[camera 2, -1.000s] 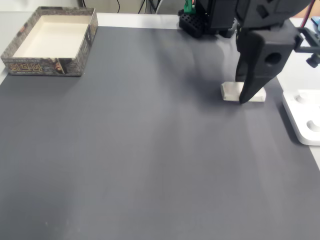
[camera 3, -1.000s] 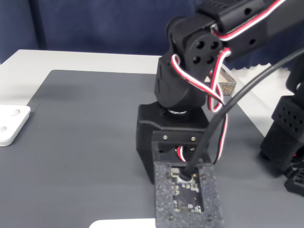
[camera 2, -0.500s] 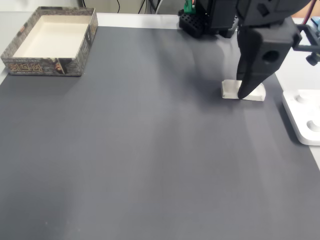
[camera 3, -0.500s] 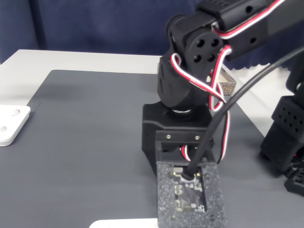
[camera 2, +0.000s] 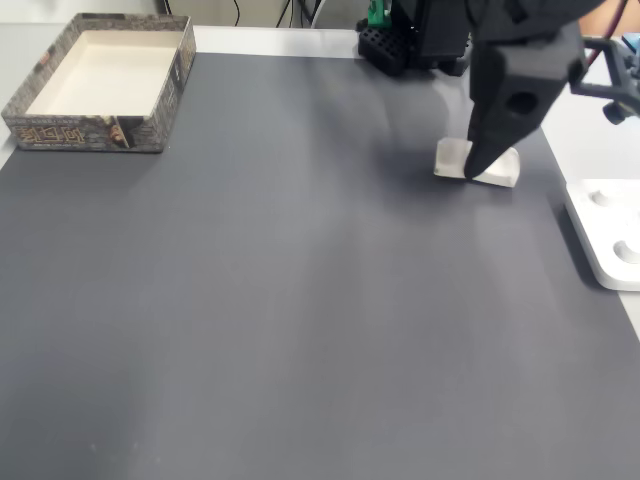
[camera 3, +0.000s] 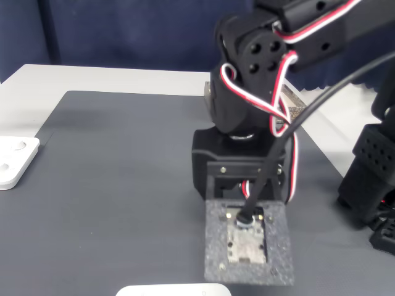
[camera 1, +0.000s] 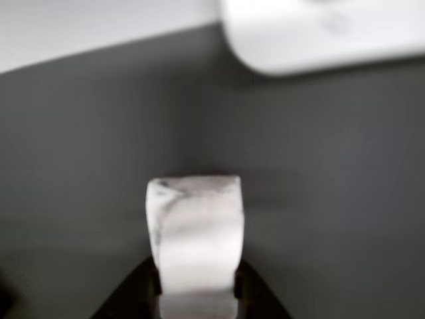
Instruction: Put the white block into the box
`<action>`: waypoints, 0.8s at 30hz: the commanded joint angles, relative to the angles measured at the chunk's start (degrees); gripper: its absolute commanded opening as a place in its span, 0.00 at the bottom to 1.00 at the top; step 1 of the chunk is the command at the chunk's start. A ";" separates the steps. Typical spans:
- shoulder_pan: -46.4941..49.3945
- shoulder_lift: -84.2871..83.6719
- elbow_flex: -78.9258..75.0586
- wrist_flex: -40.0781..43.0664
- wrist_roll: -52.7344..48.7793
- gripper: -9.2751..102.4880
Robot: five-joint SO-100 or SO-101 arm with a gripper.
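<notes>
Other view: white block [camera 1: 194, 239] bottom centre, clamped across its width by the gripper [camera 1: 194, 292], long axis running up the frame. Fixed view: block [camera 2: 478, 162] upper right, lengthwise left-to-right, seemingly just off the worktop [camera 2: 300, 300] — best lifted higher, kept level, then carried to the box [camera 2: 100, 80] upper left.

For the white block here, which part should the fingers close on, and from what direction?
Grip the white block across its short width, on the two long sides, coming down from above. It is an oblong lying flat on the dark mat with open space along both long sides. The gripper already sits there, its dark fingers flanking the block's near end in the other view.
</notes>
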State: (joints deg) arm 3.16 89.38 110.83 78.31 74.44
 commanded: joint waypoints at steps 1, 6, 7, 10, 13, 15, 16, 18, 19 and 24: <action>4.13 5.80 -5.89 3.08 -1.49 0.07; 8.17 7.03 -9.58 6.50 -2.55 0.07; 8.96 7.29 -9.93 6.94 -2.72 0.07; 11.25 7.91 -9.93 7.47 -3.87 0.07; 13.71 8.88 -9.14 7.47 -6.50 0.07; 15.64 9.67 -8.26 7.47 -8.96 0.07; 16.70 9.93 -7.91 7.47 -10.02 0.07; 18.54 10.28 -7.12 7.56 -11.43 0.07; 19.51 10.46 -6.68 7.56 -12.30 0.07; 24.61 10.72 -4.13 7.82 -13.89 0.07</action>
State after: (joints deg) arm 23.64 96.24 106.52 85.25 61.88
